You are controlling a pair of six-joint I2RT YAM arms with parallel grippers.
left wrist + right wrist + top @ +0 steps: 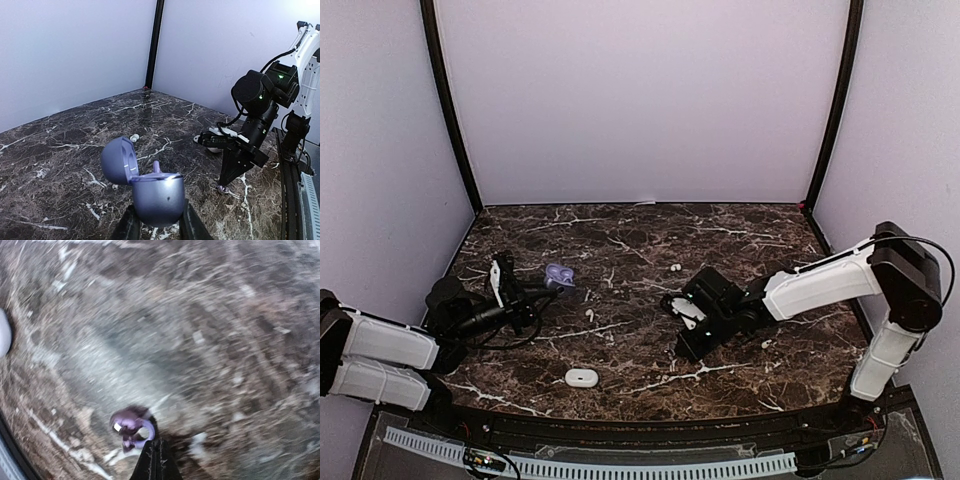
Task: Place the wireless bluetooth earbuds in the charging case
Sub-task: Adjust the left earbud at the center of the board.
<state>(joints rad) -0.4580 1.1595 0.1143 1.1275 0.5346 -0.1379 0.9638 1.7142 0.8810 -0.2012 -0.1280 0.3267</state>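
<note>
Your left jaws clasp the open lavender case (152,197); your right jaws, pinched together, rest beside a lavender earbud (129,422).

My left end effector (159,222) holds the lavender charging case (152,197) upright by its lower half, over the left part of the surface. Its lid stands open on the left. What looks like a lavender earbud (156,167) sits inside, stem up. Another lavender earbud (131,424) lies right of the middle, against the closed tip of my right end effector (156,460). Three white earbuds lie loose, one (672,267) toward the far edge, one (588,314) near the middle and one right of my right end effector.
</note>
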